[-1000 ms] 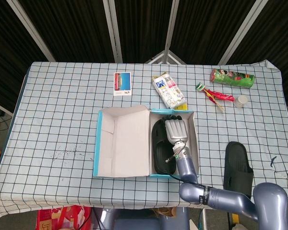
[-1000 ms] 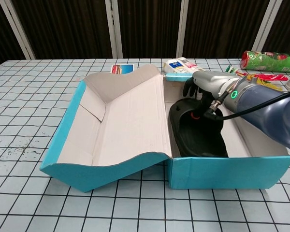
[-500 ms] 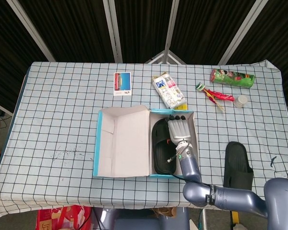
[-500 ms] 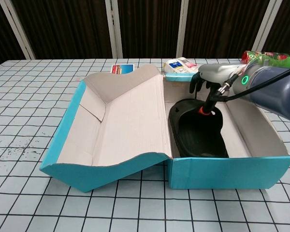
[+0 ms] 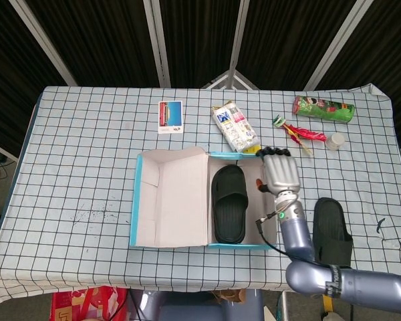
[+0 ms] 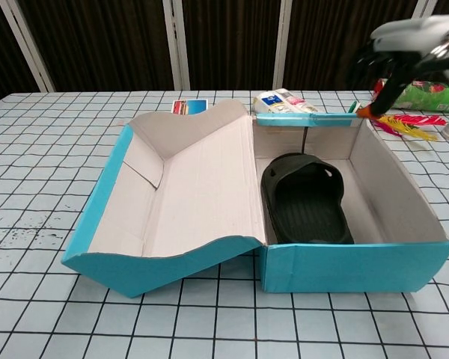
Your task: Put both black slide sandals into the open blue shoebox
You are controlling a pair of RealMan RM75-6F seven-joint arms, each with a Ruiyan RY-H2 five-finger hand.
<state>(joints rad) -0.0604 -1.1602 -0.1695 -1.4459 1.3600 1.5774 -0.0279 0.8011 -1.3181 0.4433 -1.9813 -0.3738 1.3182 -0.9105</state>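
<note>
The open blue shoebox (image 5: pixel 139 200) sits mid-table, its pale cardboard lid folded flat to the left and thin walls standing square. One black slide sandal (image 5: pixel 228 202) lies flat in the left half of the box, matte and moulded, with bare grey cardboard beside it toward the right wall. The other black slide sandal (image 5: pixel 331 231) rests on the checked tablecloth (image 5: pixel 87 147) to the right, well apart from the box and near the front edge. The right hand (image 5: pixel 279 172) hovers over the box's right wall, holding nothing, fingers slightly apart; a second ago it was down inside the box over the sandal and has since lifted up and rightward. The left hand is out of sight. Behind the box lie a printed packet (image 5: pixel 235 126) and a small card (image 5: pixel 170 116).
</note>
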